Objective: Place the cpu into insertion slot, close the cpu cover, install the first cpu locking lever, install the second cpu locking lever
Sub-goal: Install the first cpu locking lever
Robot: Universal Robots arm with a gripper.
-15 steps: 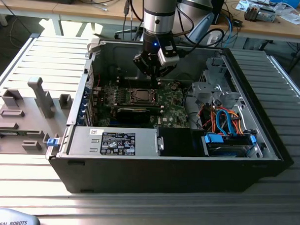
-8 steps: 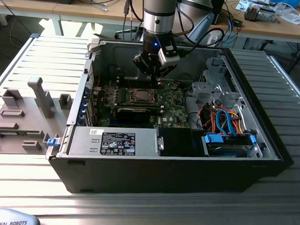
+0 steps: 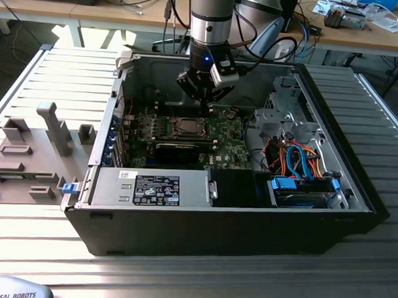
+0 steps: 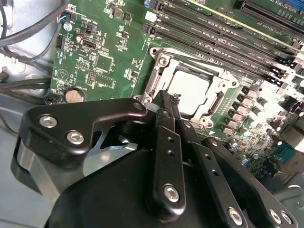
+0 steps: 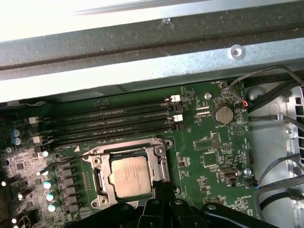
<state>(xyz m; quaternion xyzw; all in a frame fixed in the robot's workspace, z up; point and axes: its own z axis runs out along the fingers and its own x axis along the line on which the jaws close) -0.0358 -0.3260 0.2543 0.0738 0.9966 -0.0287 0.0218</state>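
The cpu [image 5: 129,175], a silver-grey square, lies flat in the insertion slot [image 3: 186,127] on the green motherboard inside the open computer case. The cpu cover [image 5: 126,153], a silvery frame, lies down around it, and the chip's top [image 4: 190,90] shows through the window. A thin dark wire lever [image 5: 65,162] runs off one side of the socket. My gripper [image 3: 206,105] hangs just above the socket. In both wrist views its black fingers are pressed together, with the tips [image 4: 167,95] at the socket's edge next to one corner of the cover [image 5: 162,184].
Long black memory slots [image 5: 109,121] run beside the socket, and a coin cell [image 5: 222,114] sits nearby. The case's metal wall [image 5: 142,61] stands close behind. A power supply [image 3: 152,186] and a drive cage with orange and blue cables [image 3: 297,159] fill the case's front. Grey fixtures [image 3: 29,156] lie on the table.
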